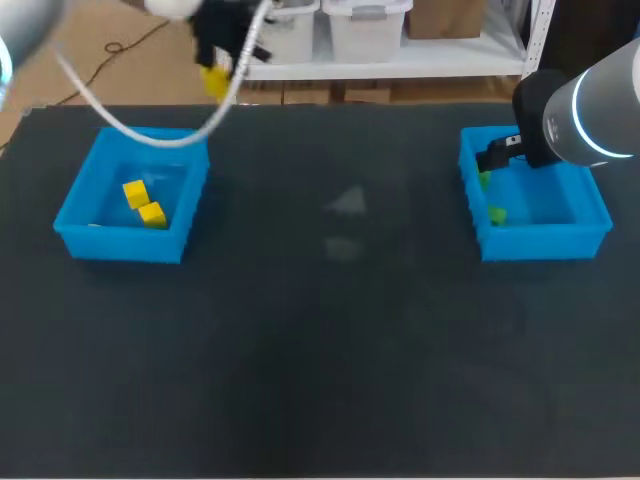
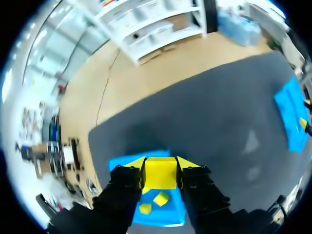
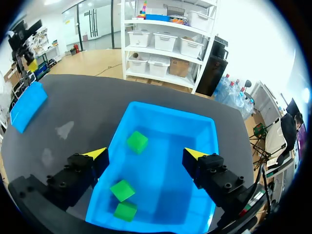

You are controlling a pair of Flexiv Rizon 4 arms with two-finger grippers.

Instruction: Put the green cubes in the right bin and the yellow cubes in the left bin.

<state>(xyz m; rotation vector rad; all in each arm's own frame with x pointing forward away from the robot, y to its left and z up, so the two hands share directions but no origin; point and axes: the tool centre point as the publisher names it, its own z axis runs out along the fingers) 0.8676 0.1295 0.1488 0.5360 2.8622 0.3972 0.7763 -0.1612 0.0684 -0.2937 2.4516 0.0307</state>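
Observation:
A yellow cube (image 2: pixel 160 174) sits between the yellow tips of my left gripper (image 2: pixel 161 164), which is shut on it. It hangs high over the back edge of the left bin (image 1: pixel 82 188), where three yellow cubes (image 1: pixel 135 193) (image 1: pixel 152 214) lie. My right gripper (image 3: pixel 146 154) stands open above the right bin (image 3: pixel 204 131) with nothing between its fingers. Three green cubes (image 3: pixel 137 142) (image 3: pixel 122 190) (image 3: pixel 126 211) lie in that bin. In the head view my right arm (image 1: pixel 585 100) covers part of the right bin (image 1: pixel 560 225).
The two blue bins stand far apart at the left and right of the dark table (image 1: pixel 330 350). No loose cubes show on the mat between them.

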